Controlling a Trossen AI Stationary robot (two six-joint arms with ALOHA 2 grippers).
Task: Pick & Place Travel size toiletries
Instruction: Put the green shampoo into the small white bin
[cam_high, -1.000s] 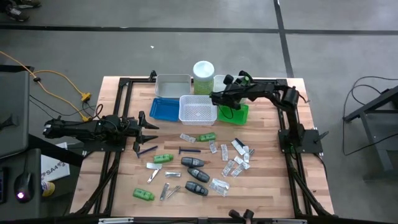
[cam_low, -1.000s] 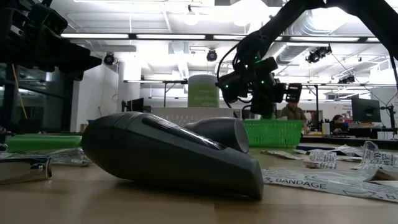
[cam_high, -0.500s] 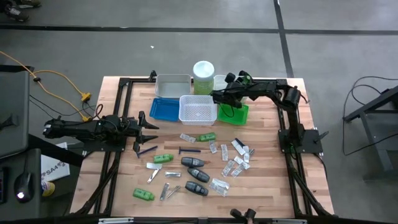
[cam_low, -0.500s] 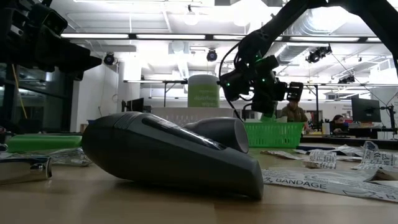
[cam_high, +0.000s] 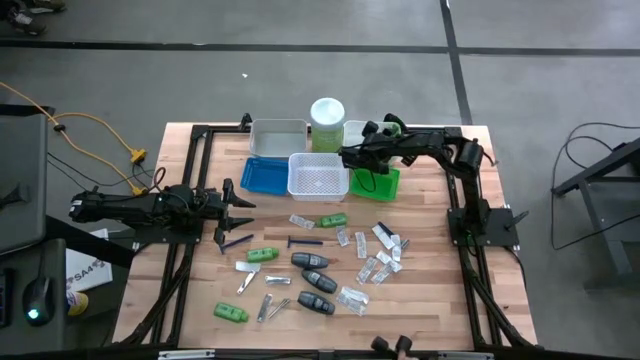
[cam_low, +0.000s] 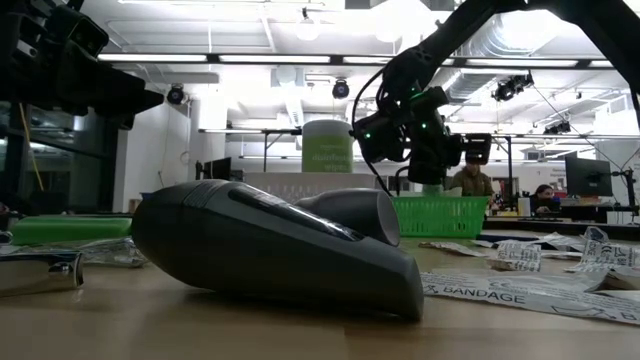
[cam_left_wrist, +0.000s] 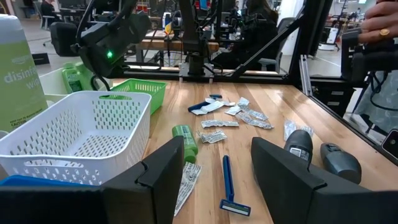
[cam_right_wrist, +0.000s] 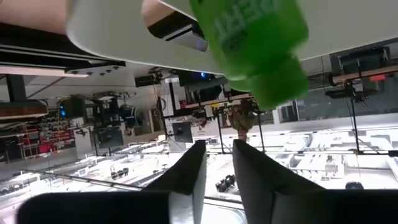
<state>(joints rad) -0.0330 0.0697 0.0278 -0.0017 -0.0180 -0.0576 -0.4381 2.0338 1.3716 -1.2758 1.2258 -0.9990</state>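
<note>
Waiting arm: left gripper (cam_high: 238, 207) hangs over the table's left edge, well apart from the trays; fingers stand wide, nothing between them.
Left wrist view: same gripper (cam_left_wrist: 214, 155), wide gap; past it lies a blue razor (cam_left_wrist: 229, 186); a person's hand (cam_left_wrist: 379, 22) is cut off at a corner.
Left items: blue razor (cam_high: 237, 241) just beside the left gripper; green tube (cam_high: 262, 255), clippers (cam_high: 248, 285) and another green tube (cam_high: 231, 313) nearer the front edge.
Trays: blue tray (cam_high: 262, 176), grey tray (cam_high: 278, 134) behind it, white tray (cam_high: 318, 176) beside the blue one, canister (cam_high: 327, 115) at the back.
Middle items: dark grey cases (cam_high: 310, 261) in a loose cluster; third green tube (cam_high: 333, 220) in front of the white tray.
Low view: one dark grey case (cam_low: 270, 245) lies large across the middle and hides part of the table; bandage packet (cam_low: 480, 290) readable beside it.
Working arm: right gripper (cam_high: 347, 157) is raised above the white bin behind the green tray (cam_high: 385, 183), covering part of the green tray's rim.
Right fingers: narrow gap in its wrist view (cam_right_wrist: 219, 155), nothing between them.
Unclear: a green tube (cam_right_wrist: 255, 43) shows in the right wrist view against a white surface, cut off at the frame edge; cannot tell what it rests in.
Right items: clear packets (cam_high: 380, 255) scattered on bare wood, too small to count.
</note>
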